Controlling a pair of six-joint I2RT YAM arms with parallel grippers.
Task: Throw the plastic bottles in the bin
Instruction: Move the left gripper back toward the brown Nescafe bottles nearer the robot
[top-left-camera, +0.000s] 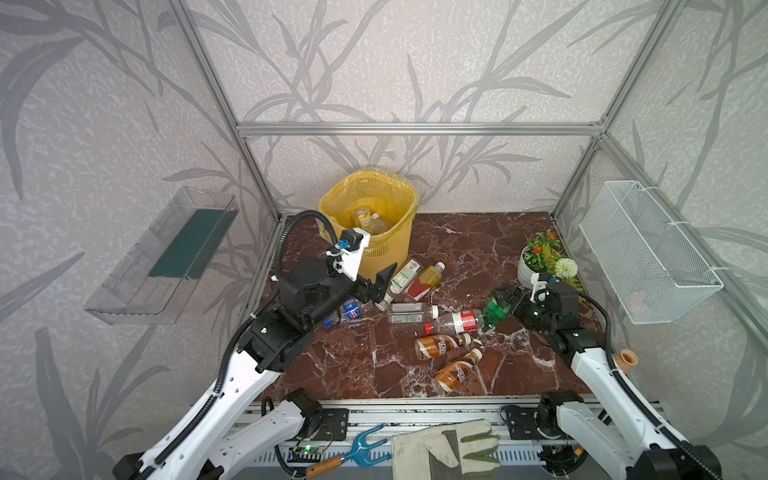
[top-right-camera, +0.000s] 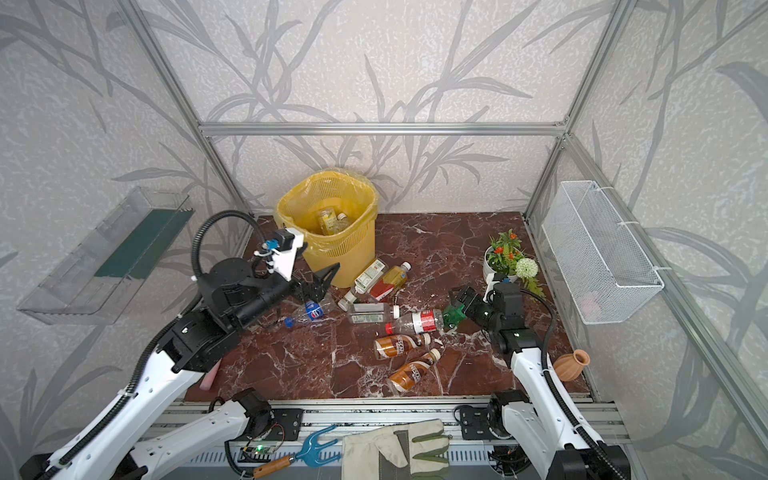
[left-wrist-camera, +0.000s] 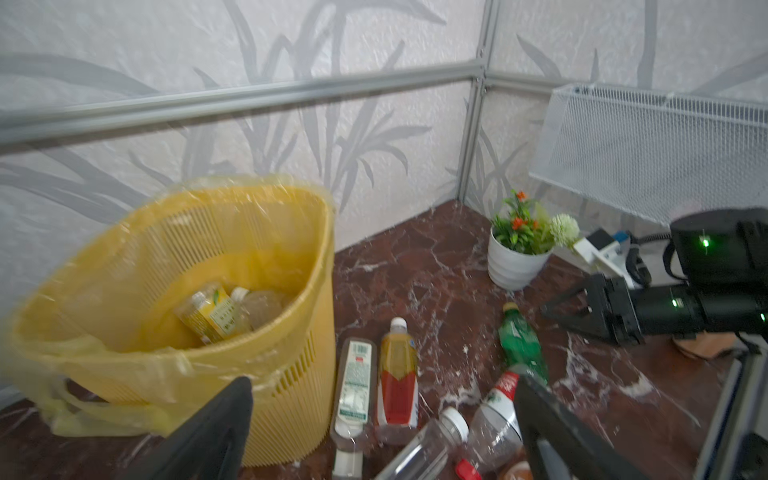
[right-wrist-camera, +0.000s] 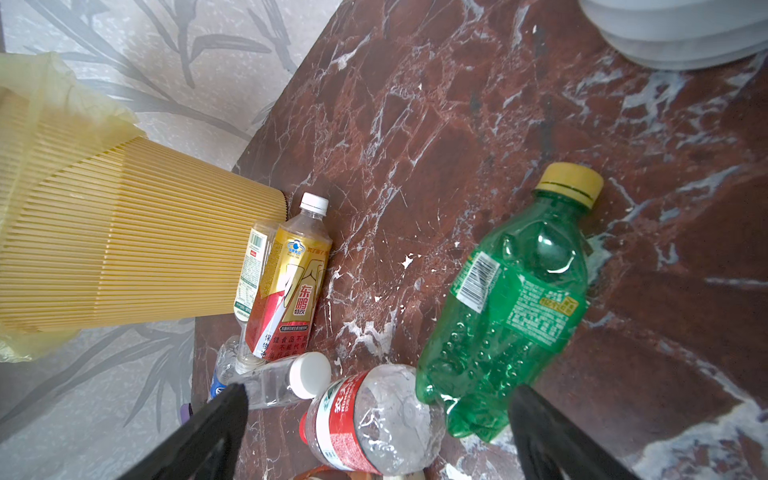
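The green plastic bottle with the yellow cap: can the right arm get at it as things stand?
Probably yes. The open right gripper points at the green plastic bottle, which lies uncovered on the marble top; only a clear red-labelled bottle lies beside its base.

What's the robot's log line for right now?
left tool: open, empty, by bin | right tool: open, near green bottle | bin: bottles inside | table: other bottles lying

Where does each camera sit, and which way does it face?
Both top views: high behind the robot, looking down at the red marble tabletop; left arm and right arm show.
Left wrist: facing the tall yellow perforated plastic bin; open left gripper shows.
Right wrist: looks down on the green plastic bottle; open right gripper shows.
All share: bin, green bottle.
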